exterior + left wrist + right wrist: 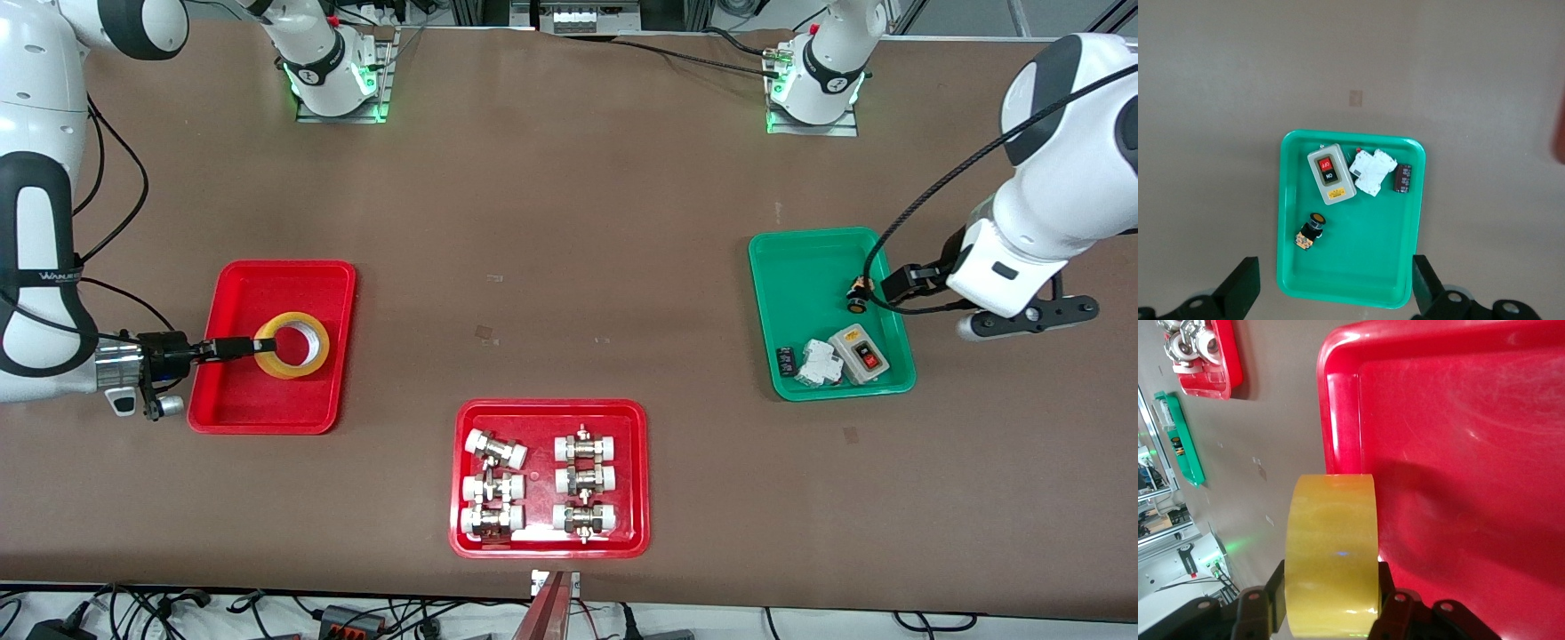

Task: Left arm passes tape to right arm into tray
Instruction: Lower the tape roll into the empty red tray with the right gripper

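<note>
Tape [292, 345] is seen at the left of the frame, held over the red tray [233, 402] and clamped by its wall in the closed jaws of the right gripper [242, 347]. At lower centre, a second red tray [549, 544] of fittings is set on the table [569, 222]. At right, the left gripper [1335, 293] is held over the green tray [805, 267] with jaws spread apart and nothing between them.

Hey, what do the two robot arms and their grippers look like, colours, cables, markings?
The right arm is white with black panels, a lettered band and a shiny silver wrist cuff; the right gripper is black. The left arm is white with a loose black cable; the left gripper is black.
</note>
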You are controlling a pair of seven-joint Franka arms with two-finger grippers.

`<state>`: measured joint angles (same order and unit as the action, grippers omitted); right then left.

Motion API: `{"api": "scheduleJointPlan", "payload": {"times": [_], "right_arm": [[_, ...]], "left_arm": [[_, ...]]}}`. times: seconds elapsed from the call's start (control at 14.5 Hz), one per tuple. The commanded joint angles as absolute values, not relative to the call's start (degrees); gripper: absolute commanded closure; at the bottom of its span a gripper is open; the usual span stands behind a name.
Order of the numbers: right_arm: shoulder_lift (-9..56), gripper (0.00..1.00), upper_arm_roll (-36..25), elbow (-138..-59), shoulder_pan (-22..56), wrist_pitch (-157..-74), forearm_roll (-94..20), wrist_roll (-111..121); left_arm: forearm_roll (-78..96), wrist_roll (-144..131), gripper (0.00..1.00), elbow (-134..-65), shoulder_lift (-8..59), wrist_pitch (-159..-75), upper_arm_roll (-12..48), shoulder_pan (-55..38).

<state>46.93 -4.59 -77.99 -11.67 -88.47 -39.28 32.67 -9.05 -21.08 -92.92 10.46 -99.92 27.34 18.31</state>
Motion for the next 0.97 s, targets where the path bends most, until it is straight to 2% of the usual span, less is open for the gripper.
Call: {"api": "scheduleJointPlan", "payload": {"times": [0.0, 0.21, 0.28, 0.34, 0.41, 0.76, 0.9], "right_arm": [[47.2, 0.69, -3.3, -77.6, -13.0, -86.9, -37.7, 35.6], [48.5, 0.69, -3.4, -77.5, -13.5, -87.6, -37.6, 37.8], [48.6, 0.66, -3.4, -77.5, -13.4, -87.7, -37.6, 37.8], [48.6, 0.39, -3.4, -77.5, -13.4, -87.7, -37.7, 37.7], [48.8, 0.0, -3.3, -77.5, -13.5, -87.8, -38.0, 37.8], [48.8, 0.0, -3.3, -77.7, -13.2, -91.5, -34.4, 38.1], [48.8, 0.0, -3.3, -78.2, -12.7, -92.9, -32.1, 38.7]], "left_arm": [[-9.8, -21.3, 0.0, -92.0, 10.0, -98.8, 27.8, 18.9], [-9.6, -21.3, 0.0, -91.4, 8.5, -96.4, 28.3, 19.1], [-9.6, -21.3, 0.0, -91.2, 8.5, -96.4, 28.4, 19.0], [-9.7, -21.3, 0.0, -90.5, 8.5, -96.2, 28.3, 19.0], [-9.6, -21.2, 0.0, -89.6, 8.5, -95.1, 28.3, 19.0], [-7.8, -11.0, 0.0, -86.4, 9.0, -93.9, 28.2, 19.2], [-2.4, -9.7, 0.0, -86.3, 9.1, -93.9, 24.6, 17.4]]}}
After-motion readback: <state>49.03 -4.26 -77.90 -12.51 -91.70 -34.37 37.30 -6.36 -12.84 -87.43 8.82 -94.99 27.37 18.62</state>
